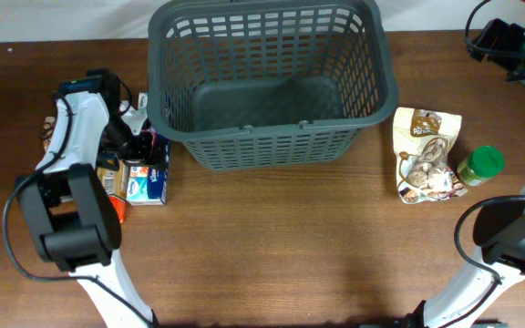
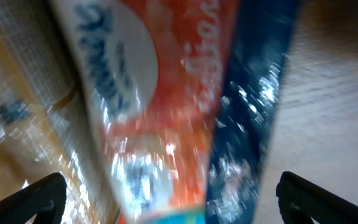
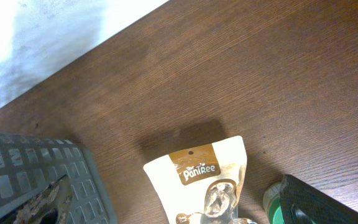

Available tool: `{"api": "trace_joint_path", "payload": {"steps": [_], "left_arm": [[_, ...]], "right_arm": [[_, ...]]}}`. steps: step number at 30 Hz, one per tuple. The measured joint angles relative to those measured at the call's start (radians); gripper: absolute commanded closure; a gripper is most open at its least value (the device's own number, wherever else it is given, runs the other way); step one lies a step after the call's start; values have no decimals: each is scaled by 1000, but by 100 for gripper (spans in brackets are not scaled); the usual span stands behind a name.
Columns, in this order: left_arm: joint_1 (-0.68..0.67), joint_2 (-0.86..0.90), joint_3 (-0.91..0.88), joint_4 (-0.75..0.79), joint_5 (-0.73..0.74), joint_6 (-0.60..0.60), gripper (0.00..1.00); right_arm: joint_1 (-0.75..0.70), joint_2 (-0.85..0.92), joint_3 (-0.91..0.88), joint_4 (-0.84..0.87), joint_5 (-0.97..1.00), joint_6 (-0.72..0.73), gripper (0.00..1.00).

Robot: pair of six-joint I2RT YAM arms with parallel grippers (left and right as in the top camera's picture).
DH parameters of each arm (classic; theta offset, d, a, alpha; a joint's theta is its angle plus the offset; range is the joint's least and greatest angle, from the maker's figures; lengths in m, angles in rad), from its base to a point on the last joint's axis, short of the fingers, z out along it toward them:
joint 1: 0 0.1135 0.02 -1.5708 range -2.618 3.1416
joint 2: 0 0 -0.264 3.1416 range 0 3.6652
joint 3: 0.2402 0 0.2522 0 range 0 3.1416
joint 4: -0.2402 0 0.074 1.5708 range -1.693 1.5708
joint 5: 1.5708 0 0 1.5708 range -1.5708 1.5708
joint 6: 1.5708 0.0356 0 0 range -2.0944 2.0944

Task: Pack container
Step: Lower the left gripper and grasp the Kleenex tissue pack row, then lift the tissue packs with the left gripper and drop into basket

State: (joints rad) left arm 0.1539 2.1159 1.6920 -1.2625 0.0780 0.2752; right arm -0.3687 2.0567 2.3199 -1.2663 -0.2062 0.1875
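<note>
We find the container at the top centre of the overhead frame, standing upright on the worktop. Its floor shows bare through the open top, so we judge that packing has hardly begun: nothing is inside yet.

Everything to be packed lies outside it. At the right of the frame a brown snack pouch lies flat, with a green-lidded jar just beside it. At the left, close against the container's wall, is a small cluster of packets, among them a blue box.

The left hand is down in that cluster. Its fingers sit wide, at the two lower corners of the left wrist view, with a blurred red, white and blue packet filling the space between them. Nothing is clamped yet, and we cannot tell whether the fingers touch it.

The right hand is also wide and holds nothing. It is up near the top right corner of the overhead frame, looking down on the pouch and a corner of the container.

We reckon every item remains to be lifted in, the left packet likely first.
</note>
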Motion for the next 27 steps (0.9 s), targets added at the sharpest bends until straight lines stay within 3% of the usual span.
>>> {"api": "trace_joint_path", "payload": {"steps": [5, 7, 9, 11, 14, 15, 23, 27], "left_arm": [[-2, 60, 0, 14, 0, 18, 5], [-6, 72, 0, 14, 0, 29, 11], [-10, 82, 0, 15, 0, 37, 30], [-14, 94, 0, 15, 1, 50, 58], [-15, 108, 3, 14, -3, 52, 93], [-14, 105, 7, 8, -3, 53, 98], [-13, 117, 65, -98, -6, 55, 98], [-13, 165, 213, -221, -8, 47, 98]], "right_arm": [[0, 0, 0, 0, 0, 0, 1], [0, 0, 0, 0, 0, 0, 1], [0, 0, 0, 0, 0, 0, 1], [0, 0, 0, 0, 0, -1, 1], [0, 0, 1, 0, 0, 0, 1], [0, 0, 1, 0, 0, 0, 1], [0, 0, 1, 0, 0, 0, 1], [0, 1, 1, 0, 0, 0, 1]]}}
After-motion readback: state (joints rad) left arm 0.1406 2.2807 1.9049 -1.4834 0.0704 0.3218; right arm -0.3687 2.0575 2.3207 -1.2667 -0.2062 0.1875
